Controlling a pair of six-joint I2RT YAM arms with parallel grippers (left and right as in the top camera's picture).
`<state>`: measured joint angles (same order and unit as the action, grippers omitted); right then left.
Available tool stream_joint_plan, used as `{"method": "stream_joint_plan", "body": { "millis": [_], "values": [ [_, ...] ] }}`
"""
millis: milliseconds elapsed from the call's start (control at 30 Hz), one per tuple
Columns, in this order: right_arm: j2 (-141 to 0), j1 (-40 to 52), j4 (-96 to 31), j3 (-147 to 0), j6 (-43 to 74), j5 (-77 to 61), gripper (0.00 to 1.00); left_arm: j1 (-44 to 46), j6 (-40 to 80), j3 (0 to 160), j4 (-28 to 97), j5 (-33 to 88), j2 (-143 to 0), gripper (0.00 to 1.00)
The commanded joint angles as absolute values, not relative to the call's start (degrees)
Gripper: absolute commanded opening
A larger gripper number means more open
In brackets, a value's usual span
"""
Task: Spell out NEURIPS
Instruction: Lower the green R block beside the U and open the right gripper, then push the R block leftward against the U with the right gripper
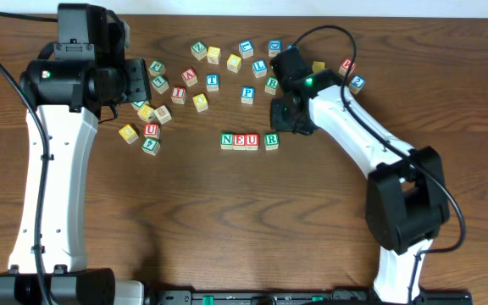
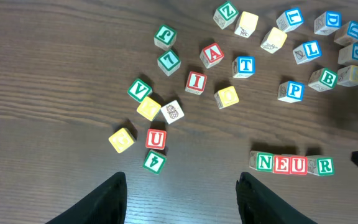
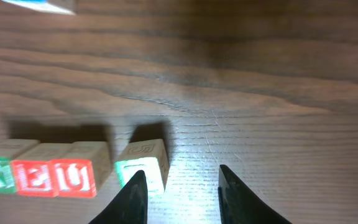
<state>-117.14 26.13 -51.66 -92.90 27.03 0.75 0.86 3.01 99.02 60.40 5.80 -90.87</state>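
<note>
The N-E-U-R row (image 1: 249, 141) is lying left to right mid-desk, its R cube (image 3: 143, 163) just beside the right fingers (image 3: 134, 196), which are being held apart and empty. The I cube (image 1: 178, 96) is lying nearer the left fingers (image 2: 107, 199), likewise parted and empty.

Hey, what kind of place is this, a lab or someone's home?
Most likely a robotics lab bench: a white left arm and right arm stand at a wooden table, and lettered cubes lie scattered like a test exercise, four lined up as NEUR.
</note>
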Motion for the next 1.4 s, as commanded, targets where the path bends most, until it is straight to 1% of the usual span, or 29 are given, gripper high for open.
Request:
{"method": "stream_joint_plan", "body": {
  "millis": [0, 333, 833, 933, 1067, 1167, 1267, 1367],
  "values": [
    [-120.79, 26.24, -51.83, -92.73, 27.83, -0.16, 0.31, 0.91, 3.31, 99.31, 60.62, 5.3, -90.67, 0.56],
    [-122.93, 26.52, -52.12, -92.73, 27.81, -2.13, 0.3, 0.91, 3.31, 99.31, 60.62, 5.3, -90.67, 0.56],
    [-122.96, 28.49, -54.28, -92.07, 28.53, -2.11, 0.33, 0.91, 3.31, 99.31, 60.62, 5.3, -90.67, 0.56],
    [-122.96, 28.49, -54.24, -92.09, 28.47, -2.07, 0.29, 0.91, 3.31, 99.31, 60.62, 5.3, -90.67, 0.56],
    [-122.78, 28.14, -55.2, -93.1, 28.32, -2.09, 0.27, 0.91, 3.31, 99.31, 60.62, 5.3, -90.67, 0.56],
    [-122.17, 27.53, -57.84, -94.87, 26.92, -2.11, 0.26, 0.91, 3.31, 99.31, 60.62, 5.3, -90.67, 0.56],
    [-121.32, 27.44, -60.64, -95.98, 25.41, -2.5, 0.26, 0.91, 3.31, 99.31, 60.62, 5.3, -90.67, 0.56],
    [-120.97, 27.77, -62.54, -95.96, 21.98, -7.46, 0.28, 0.91, 3.31, 99.31, 60.62, 5.3, -90.67, 0.56]
  ]
}}
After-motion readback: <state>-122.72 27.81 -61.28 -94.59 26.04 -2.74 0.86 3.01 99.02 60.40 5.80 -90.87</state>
